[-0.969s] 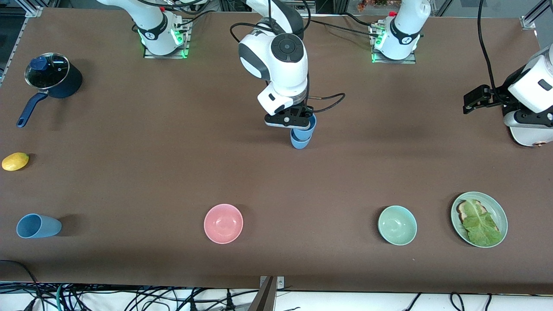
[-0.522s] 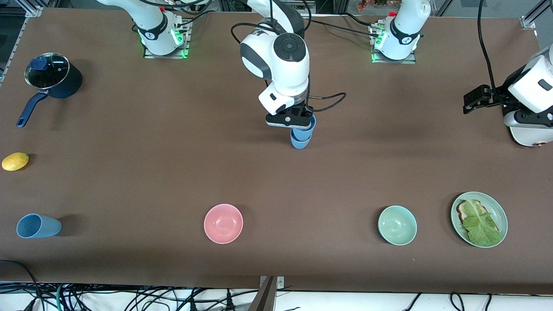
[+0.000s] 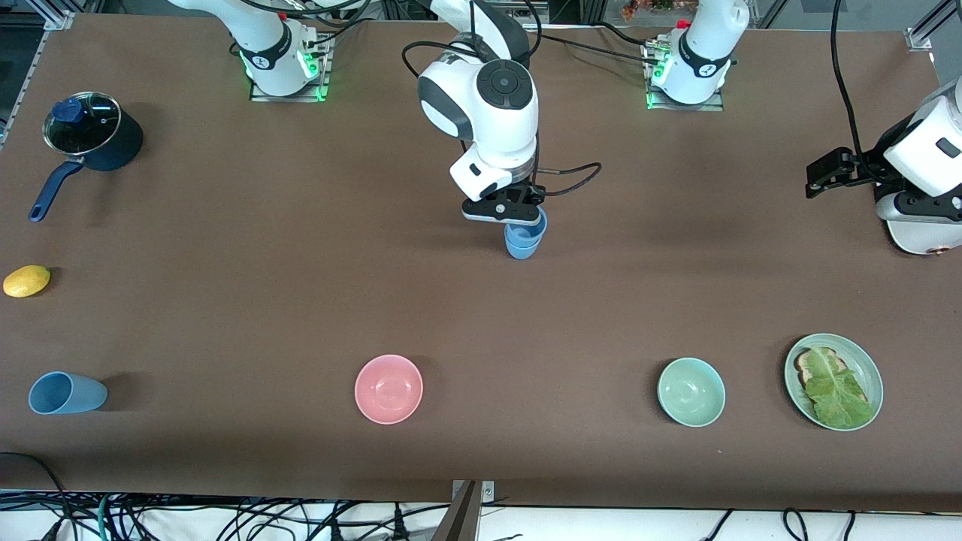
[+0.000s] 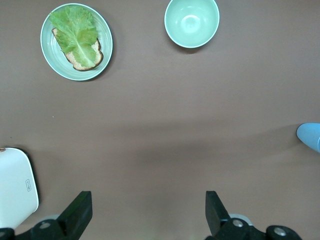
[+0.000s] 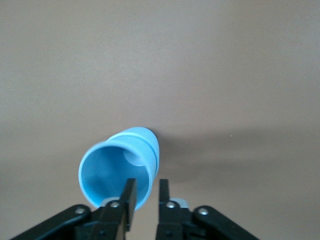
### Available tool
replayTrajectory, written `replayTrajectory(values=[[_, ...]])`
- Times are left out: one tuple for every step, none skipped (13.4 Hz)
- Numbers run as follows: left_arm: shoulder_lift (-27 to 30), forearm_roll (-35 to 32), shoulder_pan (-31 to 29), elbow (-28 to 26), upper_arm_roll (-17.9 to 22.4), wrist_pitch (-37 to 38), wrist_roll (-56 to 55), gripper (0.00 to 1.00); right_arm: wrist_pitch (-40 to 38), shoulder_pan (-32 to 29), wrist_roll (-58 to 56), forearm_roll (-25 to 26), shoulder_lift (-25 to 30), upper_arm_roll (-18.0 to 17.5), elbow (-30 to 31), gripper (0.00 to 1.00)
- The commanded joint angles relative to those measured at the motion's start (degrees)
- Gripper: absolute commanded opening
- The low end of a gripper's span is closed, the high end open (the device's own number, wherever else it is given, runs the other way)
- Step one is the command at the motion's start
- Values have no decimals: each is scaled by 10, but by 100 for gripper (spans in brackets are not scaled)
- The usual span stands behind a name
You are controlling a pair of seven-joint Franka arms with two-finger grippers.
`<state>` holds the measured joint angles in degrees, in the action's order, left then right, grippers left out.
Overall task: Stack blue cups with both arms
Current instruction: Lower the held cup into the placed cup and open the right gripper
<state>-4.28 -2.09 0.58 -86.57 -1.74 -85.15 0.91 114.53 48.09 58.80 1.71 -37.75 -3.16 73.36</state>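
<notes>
Take the stack of blue cups (image 3: 524, 240) as your landmark: two tumblers nested upright on the brown table (image 3: 225, 315), midway between the two arms' ends. Your right gripper (image 3: 505, 214) sits right over its rim. In the right wrist view the fingers (image 5: 129, 196) straddle the rim wall of the upper cup (image 5: 117, 172) with a narrow gap between them, one inside and one outside. They are not pinching the wall but just clear of it.

Your left gripper (image 4: 148, 215) waits well away from the stack, over the left arm's end of the table, with its jaws spread wide and nothing between them.

A third blue cup (image 3: 66, 393) stands upright well apart from the stack, toward the right arm's end and nearer the front camera. Also nearer the camera than the stack are a pink bowl (image 3: 388, 388), a green bowl (image 3: 691, 391) and a green plate (image 3: 870, 372) carrying toast with lettuce (image 3: 834, 391). Toward the right arm's end you also have a lemon (image 3: 26, 280) and a dark-blue pot (image 3: 94, 143).
</notes>
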Motion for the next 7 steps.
replayTrajectory(values=[[-1, 13, 1, 14, 2, 13, -2, 100, -4, 2, 8, 4, 3, 3, -3, 71], [-1, 13, 1, 13, 2, 13, -2, 100, -9, -4, 4, 4, 12, 3, -3, 78], [-1, 13, 1, 14, 3, 13, -1, 100, -11, -12, 1, 2, 29, 3, -3, 87], [-1, 13, 0, 13, 3, 13, 0, 100, -29, -29, -2, 0, 44, 2, -2, 98], [-1, 13, 0, 14, 3, 14, -1, 100, -49, -47, -11, 0, 64, 1, -2, 100], [0, 13, 0, 13, 2, 14, -2, 100, -68, -62, -34, -2, 84, 0, 1, 100], [-1, 13, 0, 14, 1, 26, -1, 100, -94, -90, -64, -8, 112, 0, 6, 100]])
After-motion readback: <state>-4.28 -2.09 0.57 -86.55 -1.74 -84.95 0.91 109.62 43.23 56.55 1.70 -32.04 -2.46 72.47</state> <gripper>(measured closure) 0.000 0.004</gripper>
